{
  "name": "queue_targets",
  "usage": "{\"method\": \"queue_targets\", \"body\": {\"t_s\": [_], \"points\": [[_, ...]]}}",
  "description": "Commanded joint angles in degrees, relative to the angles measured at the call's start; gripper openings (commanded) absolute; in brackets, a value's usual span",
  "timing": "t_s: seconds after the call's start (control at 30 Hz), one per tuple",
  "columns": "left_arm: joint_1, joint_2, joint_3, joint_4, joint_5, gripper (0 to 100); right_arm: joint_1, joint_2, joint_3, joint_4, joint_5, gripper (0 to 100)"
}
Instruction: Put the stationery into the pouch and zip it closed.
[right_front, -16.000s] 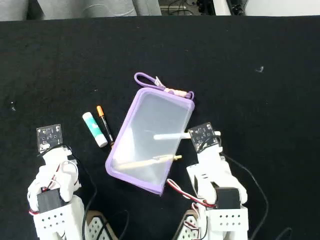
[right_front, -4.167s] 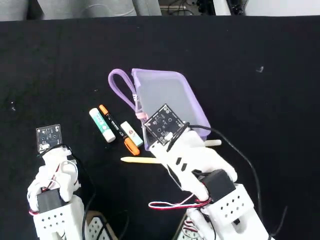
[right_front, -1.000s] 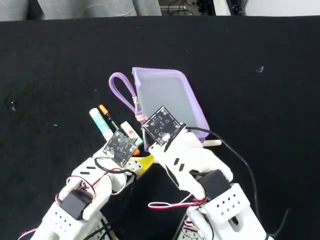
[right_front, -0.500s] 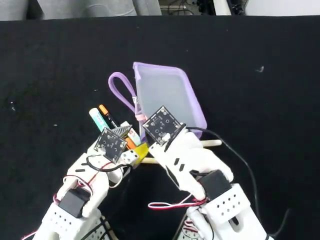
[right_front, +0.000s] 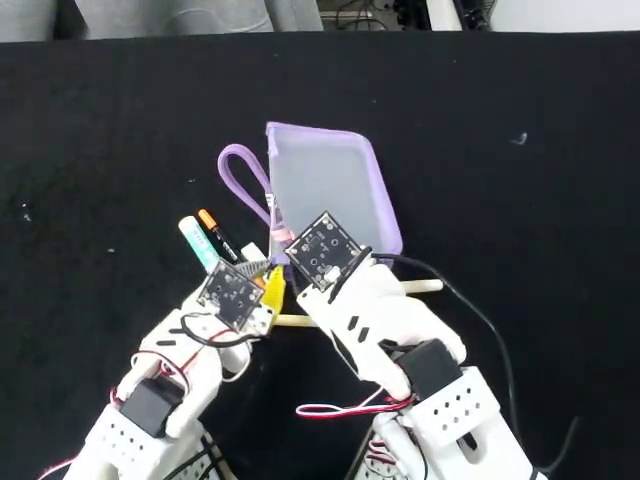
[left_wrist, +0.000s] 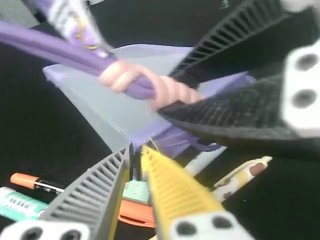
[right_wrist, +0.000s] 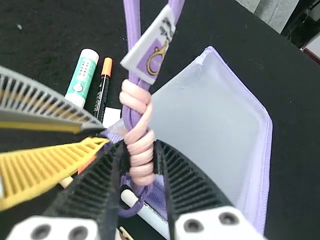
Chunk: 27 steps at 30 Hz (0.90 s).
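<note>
The purple pouch (right_front: 322, 180) is held up off the table at its near-left corner, its strap (right_front: 240, 176) looped to the left. My right gripper (right_wrist: 137, 148) is shut on the strap's pink coil (right_wrist: 135, 150) at the pouch's near-left corner (right_front: 283, 238). My left gripper (right_front: 268, 272) sits right beside it, its grey and yellow fingers (left_wrist: 165, 185) shut on a small dark zipper pull (left_wrist: 131, 154) at the pouch's edge. Outside the pouch lie a teal glue stick (right_front: 197, 243), an orange-capped pen (right_front: 214, 232), an orange marker (left_wrist: 134, 215), a small eraser (left_wrist: 135, 192), a cream pen (left_wrist: 245, 172) and a white pen (right_front: 421, 286).
The table (right_front: 500, 120) is covered in black cloth. The loose stationery is crowded under and around both grippers near the pouch's near-left corner. Both arms' bases stand at the near edge. Bare cloth stretches to the right of and behind the pouch.
My left arm has come up from its rest and its gripper has closed in on the pouch's corner beside the right gripper. The pouch turned a long way. The right arm rose and moved across to the strap.
</note>
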Motion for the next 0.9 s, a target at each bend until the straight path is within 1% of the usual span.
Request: {"method": "queue_targets", "body": {"t_s": [0.0, 0.17, 0.33, 0.4, 0.47, 0.5, 0.57, 0.63, 0.67, 0.73, 0.87], "points": [[1.1, -0.4, 1.5, -0.2, 0.0, 3, -0.4, -1.1, -1.6, -1.1, -0.3, 1.1], [0.4, -0.4, 1.5, -0.3, 0.0, 3, -0.4, -1.1, -1.8, -1.1, -0.3, 1.1], [-7.4, -0.4, 1.5, -2.5, 0.0, 3, -0.3, -1.1, -1.8, -1.1, -0.3, 1.1], [-9.4, -0.4, 1.2, -2.5, 0.4, 3, -0.3, -1.1, -1.8, -1.1, -0.3, 1.1], [-9.3, -0.4, 1.4, -2.2, 0.2, 4, -0.3, -1.1, -2.0, -1.5, -0.3, 1.1], [-9.3, -0.4, 1.5, -2.1, 0.2, 6, -0.3, -1.1, -2.1, -1.7, -0.3, 1.1], [-8.0, -0.4, 1.5, 0.1, 0.3, 17, -0.4, -1.1, -2.6, -2.6, -0.3, 1.1], [-5.2, -0.4, 1.5, 2.9, 0.2, 26, -0.4, -1.1, -3.2, -3.2, -0.3, 1.1], [-3.9, -0.4, 1.2, 4.1, 0.1, 28, -0.4, -1.1, -3.5, -3.2, -0.3, 1.1], [-2.0, -0.4, 1.0, 4.9, 0.1, 26, -0.6, -1.1, -3.8, -3.0, -0.3, 1.1], [-1.0, -0.4, 1.0, 4.8, 0.1, 25, -0.6, -1.1, -3.6, -3.1, -0.3, 1.1]]}}
